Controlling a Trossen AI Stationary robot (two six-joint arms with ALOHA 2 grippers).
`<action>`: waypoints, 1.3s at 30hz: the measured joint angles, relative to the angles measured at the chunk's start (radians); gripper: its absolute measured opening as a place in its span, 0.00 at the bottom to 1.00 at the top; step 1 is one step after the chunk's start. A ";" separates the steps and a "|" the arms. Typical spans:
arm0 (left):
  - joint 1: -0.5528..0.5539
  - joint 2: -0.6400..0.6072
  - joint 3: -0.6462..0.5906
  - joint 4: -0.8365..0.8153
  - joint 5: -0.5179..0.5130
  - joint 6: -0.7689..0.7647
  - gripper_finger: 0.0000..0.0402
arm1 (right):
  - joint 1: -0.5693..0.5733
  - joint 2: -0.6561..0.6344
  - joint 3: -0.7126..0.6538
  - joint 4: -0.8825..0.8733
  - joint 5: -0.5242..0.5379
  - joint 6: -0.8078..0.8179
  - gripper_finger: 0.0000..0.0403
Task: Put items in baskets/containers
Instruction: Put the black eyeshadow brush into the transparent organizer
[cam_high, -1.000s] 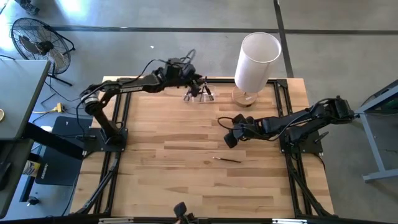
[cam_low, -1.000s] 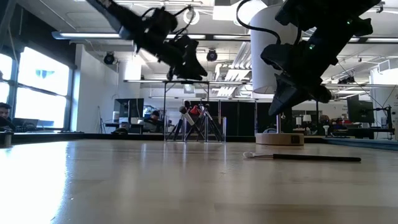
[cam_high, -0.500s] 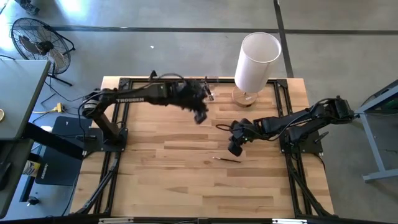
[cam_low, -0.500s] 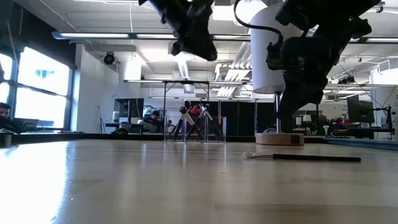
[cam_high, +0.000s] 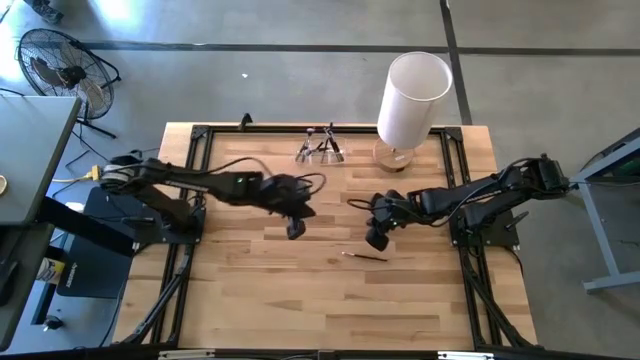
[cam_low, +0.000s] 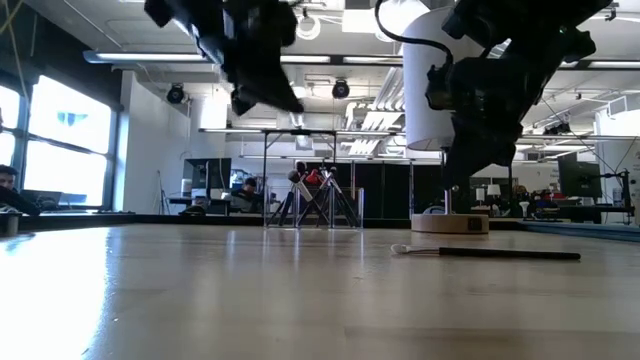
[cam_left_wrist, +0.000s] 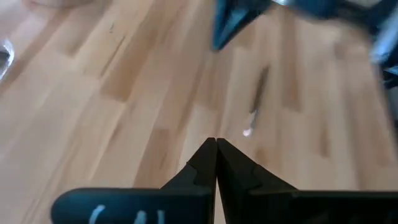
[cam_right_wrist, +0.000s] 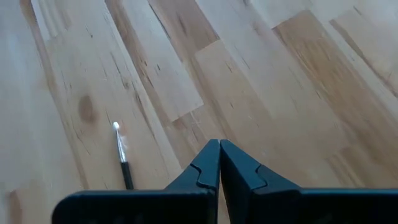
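From above I see both arms over the tabletop (cam_high: 250, 290). The left gripper (cam_high: 295, 230) hangs near the middle, the right gripper (cam_high: 377, 240) is just beyond the single makeup brush (cam_high: 365, 257) that lies flat on the wood.

Both this high view and the low view show the clear holder (cam_high: 320, 152) at the far edge, with brushes standing in it, beside the tall white cylinder (cam_high: 412, 100).

The low view shows that both grippers are above the surface, not touching it.

The wrist views give me the fingers: on each gripper the two tips are pressed together with nothing between them.

The brush is thin, with a dark handle and a small pale tip — the right wrist view shows the tip best.

I can read no writing.
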 joint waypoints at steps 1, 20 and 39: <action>-0.012 -0.039 -0.046 0.038 -0.006 -0.003 0.00 | 0.000 0.000 0.000 0.009 -0.001 0.019 0.02; -0.125 -0.678 -0.413 -0.093 -0.113 -0.001 0.00 | 0.102 0.259 0.455 -0.230 0.071 -0.153 0.00; -0.124 -0.748 -0.416 -0.184 -0.057 -0.011 0.00 | 0.108 0.548 0.648 -0.433 -0.135 -0.270 0.25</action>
